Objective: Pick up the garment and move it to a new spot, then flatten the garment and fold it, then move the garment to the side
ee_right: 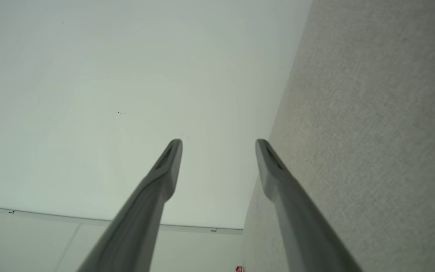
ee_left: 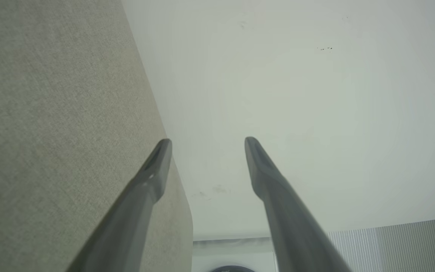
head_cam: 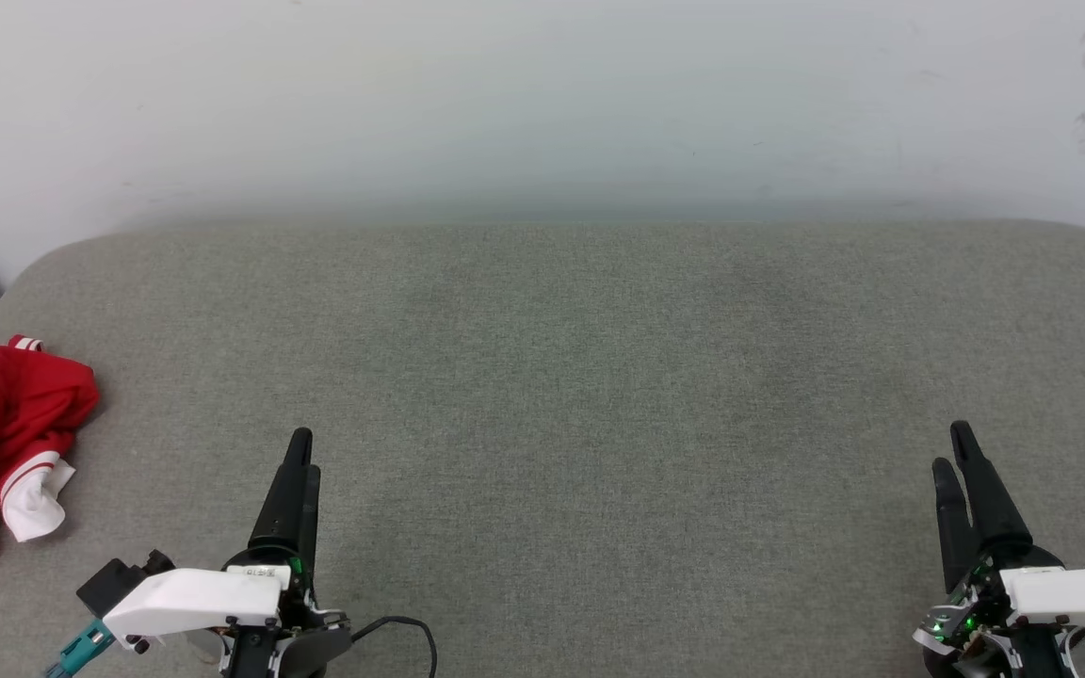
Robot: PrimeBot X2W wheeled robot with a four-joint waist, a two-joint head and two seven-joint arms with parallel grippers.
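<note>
Red jersey T-shirt (head_cam: 6, 414) lies crumpled at the far left edge of the grey padded surface (head_cam: 561, 358) — left of the left gripper (head_cam: 305, 454), well apart from the right gripper (head_cam: 950, 448). Both sets of jaws stand wide, nothing between them. Left arm's nearer, so expect a leftward reach — the heap shows no clear long axis.

Left hand (head_cam: 305, 450) and right hand (head_cam: 952, 448) hang low and well apart, both empty, opened wide, pointing straight ahead.
</note>
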